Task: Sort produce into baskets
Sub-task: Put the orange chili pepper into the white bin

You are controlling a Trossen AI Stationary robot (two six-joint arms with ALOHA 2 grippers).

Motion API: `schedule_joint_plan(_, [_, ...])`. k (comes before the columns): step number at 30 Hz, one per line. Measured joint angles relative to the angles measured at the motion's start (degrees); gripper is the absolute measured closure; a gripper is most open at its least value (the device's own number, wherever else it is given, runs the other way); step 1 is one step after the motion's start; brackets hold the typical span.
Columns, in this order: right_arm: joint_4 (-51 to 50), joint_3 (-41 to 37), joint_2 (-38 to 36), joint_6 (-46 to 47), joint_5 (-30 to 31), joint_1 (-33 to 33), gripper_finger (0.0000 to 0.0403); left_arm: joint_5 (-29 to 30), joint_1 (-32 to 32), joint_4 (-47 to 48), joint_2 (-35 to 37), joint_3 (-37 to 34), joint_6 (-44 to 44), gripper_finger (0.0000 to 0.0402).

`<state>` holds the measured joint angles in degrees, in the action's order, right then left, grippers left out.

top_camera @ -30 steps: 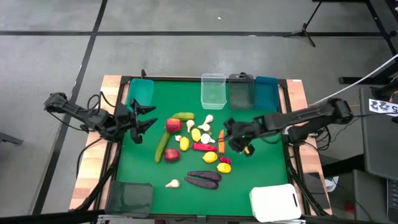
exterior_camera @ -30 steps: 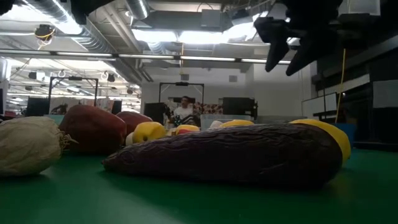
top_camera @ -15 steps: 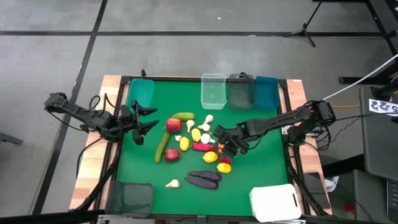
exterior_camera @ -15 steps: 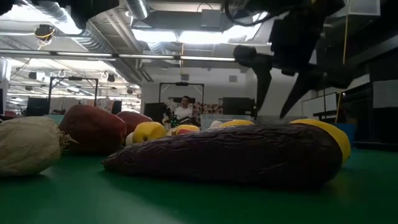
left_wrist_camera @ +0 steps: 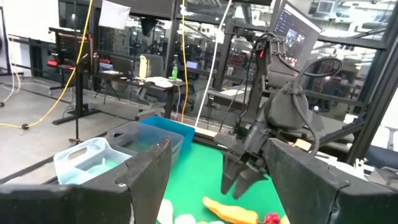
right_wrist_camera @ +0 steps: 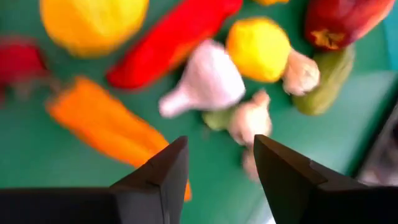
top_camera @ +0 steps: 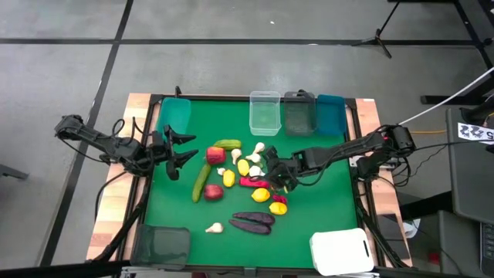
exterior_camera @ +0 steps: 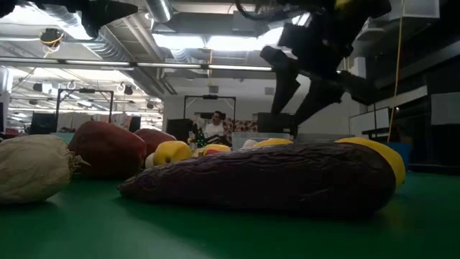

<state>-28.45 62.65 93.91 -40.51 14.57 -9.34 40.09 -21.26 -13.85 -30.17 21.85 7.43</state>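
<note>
A robotics lab: ceiling strip lights [exterior_camera: 215, 39], monitors [left_wrist_camera: 295, 28], trailing cables [left_wrist_camera: 56, 93], concrete floor [top_camera: 231, 54].

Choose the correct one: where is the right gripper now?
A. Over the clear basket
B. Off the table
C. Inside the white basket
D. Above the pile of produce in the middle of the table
D: in the high view the right gripper hangs open over the produce pile, with the carrot and a garlic bulb below it.

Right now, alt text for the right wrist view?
The right gripper, fingers open, hangs over scattered toy produce on green felt: a white garlic bulb straight ahead, an orange carrot and a red pepper to one side, a lemon and a cucumber beyond.
</note>
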Motion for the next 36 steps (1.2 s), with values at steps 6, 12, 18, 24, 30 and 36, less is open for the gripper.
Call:
schedule_joint_plan(6, [-0.57,-0.02,0.00,2.41,1.07,-0.03,0.0138,0.03,-0.02,0.00,0.00,0.00,0.08,0.0144])
schedule_joint_plan(12, [-1.73,-0.06,0.17,7.00,3.44,0.14,0.0066,0.03,-0.02,0.00,0.00,0.00,0.10,0.0144])
schedule_joint_plan(18, [-3.87,-0.04,1.66,39.72,3.22,2.94,0.0067,0.03,-0.01,0.00,0.00,0.00,0.10,0.0144])
schedule_joint_plan(24, [-4.87,-0.08,1.70,70.77,-5.65,5.81,0.0072,0.09,0.00,0.08,-0.04,0.00,0.27,0.0144])
schedule_joint_plan(30, [-4.75,-0.04,2.28,85.42,-4.66,6.01,0.0072,0.14,-0.02,1.84,-0.04,0.00,1.54,0.0144])
schedule_joint_plan(36, [-5.53,-0.07,5.93,93.87,-3.36,5.98,0.0072,0.14,-0.02,3.46,-0.04,0.00,2.51,0.0144])
